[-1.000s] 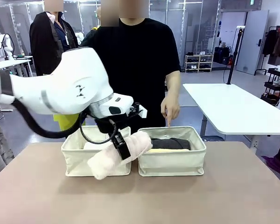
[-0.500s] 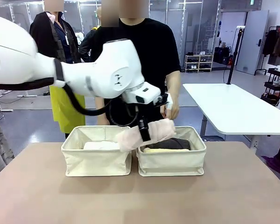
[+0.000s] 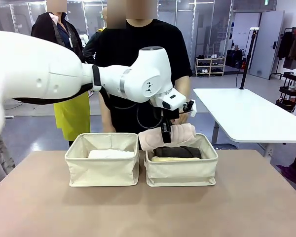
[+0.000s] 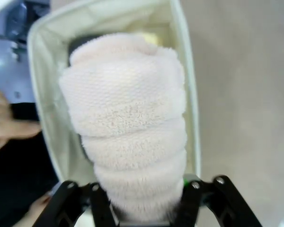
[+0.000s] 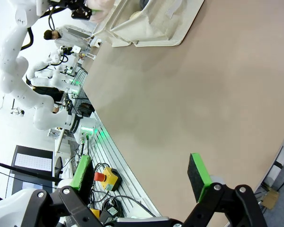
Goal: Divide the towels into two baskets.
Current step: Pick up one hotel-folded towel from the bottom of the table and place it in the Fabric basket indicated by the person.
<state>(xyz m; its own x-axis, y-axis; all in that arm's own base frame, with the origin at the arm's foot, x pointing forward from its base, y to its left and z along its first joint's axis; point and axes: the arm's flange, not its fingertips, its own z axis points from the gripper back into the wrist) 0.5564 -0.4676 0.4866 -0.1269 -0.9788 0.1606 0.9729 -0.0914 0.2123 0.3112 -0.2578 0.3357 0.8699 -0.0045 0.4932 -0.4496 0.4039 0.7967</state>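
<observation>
Nearest to me, my right gripper (image 5: 142,182) is hanging over the bare brown table (image 5: 194,94) with its green-padded fingers (image 5: 198,176) spread wide and nothing between them.

Farther out, my left arm is reaching across the middle, and my left gripper (image 3: 166,133) is pinching a light pink towel (image 3: 168,136) around the middle of the roll; in my left wrist view that light pink towel (image 4: 128,123) is running away from my fingers (image 4: 189,198), which are pressing into its middle from both sides. I am holding it above the right basket (image 3: 181,170), tilted slightly, with its far end over the basket's inside. Under it in that basket, a dark grey towel (image 3: 176,152) is lying on a pale yellow towel (image 3: 172,159).

Just beside it, with a small gap between them, the left basket (image 3: 102,170) is sitting with a white towel (image 3: 111,154) lying flat inside.

Beyond the baskets a person in a black shirt (image 3: 143,59) is standing at the far edge of the table, with one hand (image 3: 181,114) hanging just behind my left gripper. At the edge of my left wrist view the person's hand (image 4: 9,127) is showing beside the right basket (image 4: 187,85).
</observation>
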